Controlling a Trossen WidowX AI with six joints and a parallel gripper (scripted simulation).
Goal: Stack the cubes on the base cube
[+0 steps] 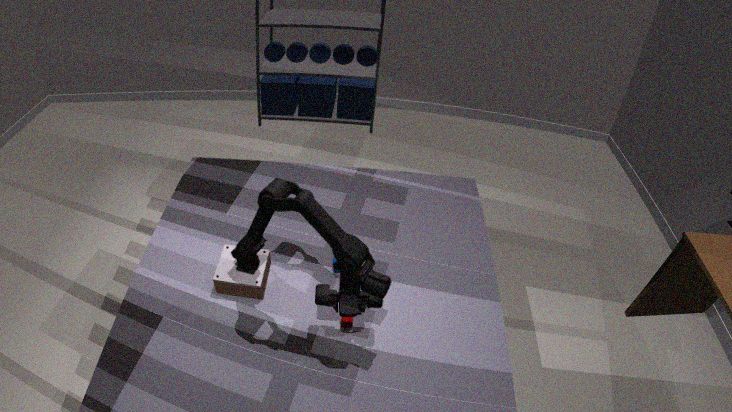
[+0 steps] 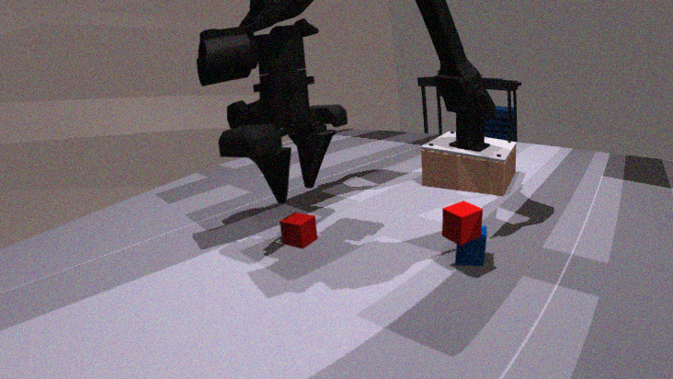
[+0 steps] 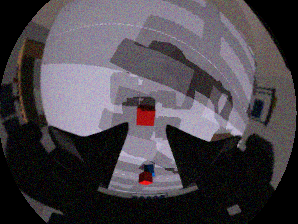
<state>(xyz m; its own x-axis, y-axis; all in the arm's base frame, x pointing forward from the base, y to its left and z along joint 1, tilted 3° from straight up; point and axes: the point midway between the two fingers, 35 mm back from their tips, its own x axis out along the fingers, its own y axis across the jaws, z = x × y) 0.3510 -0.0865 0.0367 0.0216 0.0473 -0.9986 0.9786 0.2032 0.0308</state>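
Open gripper above the loose red cube

Hangs fingers down, spread a little past halfway, with nothing between them. In the exterior view, shows daylight between the fingertips and the loose red cube, below and apart. Rests with this cube flat on the work surface, inward from all the edges seen from the top, nearer the right edge than the arm's mounting block.

Farther toward the far edge from there, well apart from the loose cube, stands with the blue base cube on the surface. Carries on its top a second red cube, looking level and offset to one side, overhanging. Leaves the other top corner uncapped. From the top, hides this upper cube behind the arm.

Bends the arm over from the mounting block, toward the surface's right edge. Beyond the far edge, stands with a shelf rack of blue containers against the wall. Past the right edge, shows part of an orange-brown table.
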